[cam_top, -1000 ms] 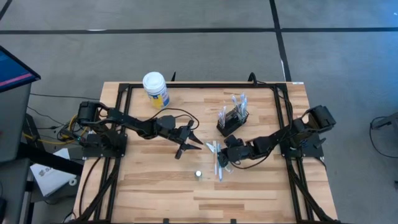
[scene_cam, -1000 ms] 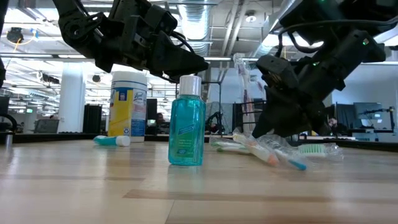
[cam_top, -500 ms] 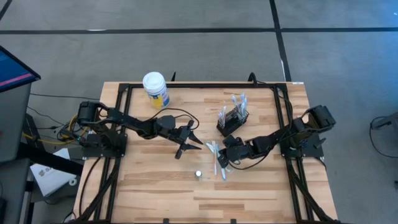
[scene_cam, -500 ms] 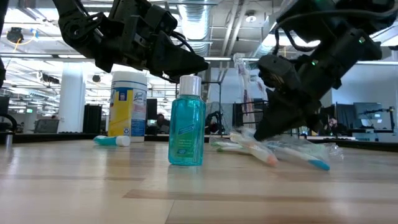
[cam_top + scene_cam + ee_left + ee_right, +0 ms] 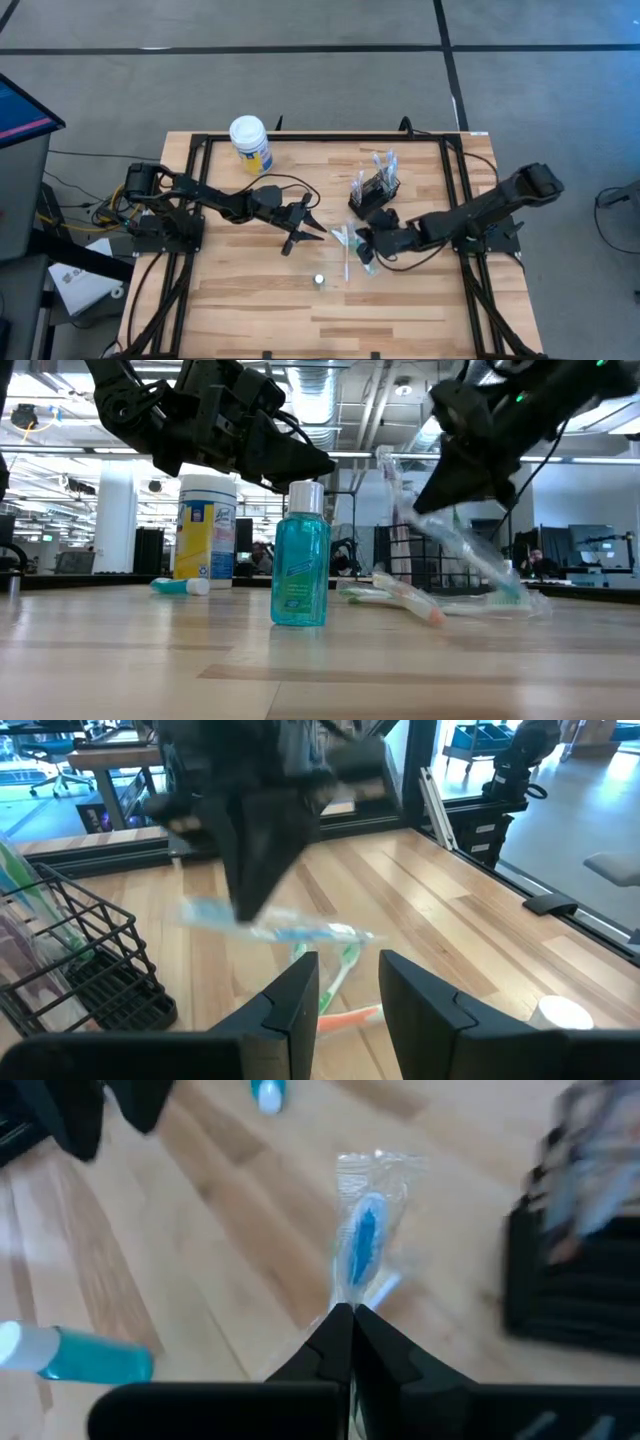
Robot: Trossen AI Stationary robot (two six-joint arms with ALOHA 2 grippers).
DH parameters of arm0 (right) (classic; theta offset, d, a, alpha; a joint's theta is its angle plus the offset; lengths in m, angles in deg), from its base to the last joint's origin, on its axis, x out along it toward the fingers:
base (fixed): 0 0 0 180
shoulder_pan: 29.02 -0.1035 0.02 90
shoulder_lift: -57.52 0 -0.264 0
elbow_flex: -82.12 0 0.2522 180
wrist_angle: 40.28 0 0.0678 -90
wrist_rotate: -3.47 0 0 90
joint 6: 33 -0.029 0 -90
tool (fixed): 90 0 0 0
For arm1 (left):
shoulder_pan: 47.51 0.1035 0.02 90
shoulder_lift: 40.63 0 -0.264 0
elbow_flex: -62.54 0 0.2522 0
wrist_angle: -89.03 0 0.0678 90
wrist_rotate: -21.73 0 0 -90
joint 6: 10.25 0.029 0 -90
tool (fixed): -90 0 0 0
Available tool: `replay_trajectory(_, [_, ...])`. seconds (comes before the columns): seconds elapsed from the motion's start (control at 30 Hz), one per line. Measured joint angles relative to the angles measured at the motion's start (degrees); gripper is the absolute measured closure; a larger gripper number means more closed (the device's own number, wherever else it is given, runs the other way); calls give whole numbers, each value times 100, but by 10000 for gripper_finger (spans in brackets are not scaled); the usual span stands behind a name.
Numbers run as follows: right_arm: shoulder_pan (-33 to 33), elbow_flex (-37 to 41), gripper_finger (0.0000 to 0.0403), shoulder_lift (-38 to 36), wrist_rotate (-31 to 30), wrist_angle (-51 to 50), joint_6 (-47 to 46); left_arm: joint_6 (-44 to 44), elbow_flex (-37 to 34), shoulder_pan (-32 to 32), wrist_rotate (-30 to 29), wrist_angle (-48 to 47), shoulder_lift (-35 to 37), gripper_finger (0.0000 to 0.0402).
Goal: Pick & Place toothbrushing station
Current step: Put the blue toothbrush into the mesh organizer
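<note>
Now right hand (image 5: 366, 240) clenched on wrapped toothbrush (image 5: 362, 1240), lifting it off bench (image 5: 240, 310) toward wire holder (image 5: 374, 195) just beside, likely to slot it in. Other brushes (image 5: 395, 595) lie loose below. Left hand (image 5: 305, 228) half-open, empty, waiting mid-bench.

White-lidded jar (image 5: 250, 142) on wooden table (image 5: 240, 300)

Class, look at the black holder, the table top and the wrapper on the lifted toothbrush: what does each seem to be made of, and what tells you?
Holder: probably black-coated metal wire; thin bars form an open grid.
Table top: light wood, matte; plank seams and grain show.
Wrapper on the toothbrush pinched in the right claw: likely clear plastic film; it is see-through, crinkled and glinting.
</note>
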State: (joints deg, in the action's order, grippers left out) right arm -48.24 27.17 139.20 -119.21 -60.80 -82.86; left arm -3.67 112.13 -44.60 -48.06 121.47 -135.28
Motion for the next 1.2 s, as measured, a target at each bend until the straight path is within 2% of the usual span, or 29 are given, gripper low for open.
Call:
replay_trajectory(0.4, [-365,0,403,-1068,-1897,-51,1031,-1,0,-1,0,8,0,301])
replay_trajectory(0.77, [-492,2,403,-1361,-3893,-94,1752,-1,0,1,0,6,0,301])
replay_trajectory(1.2, [-476,2,403,-1476,-4705,-271,1750,0,0,1,-2,6,0,301])
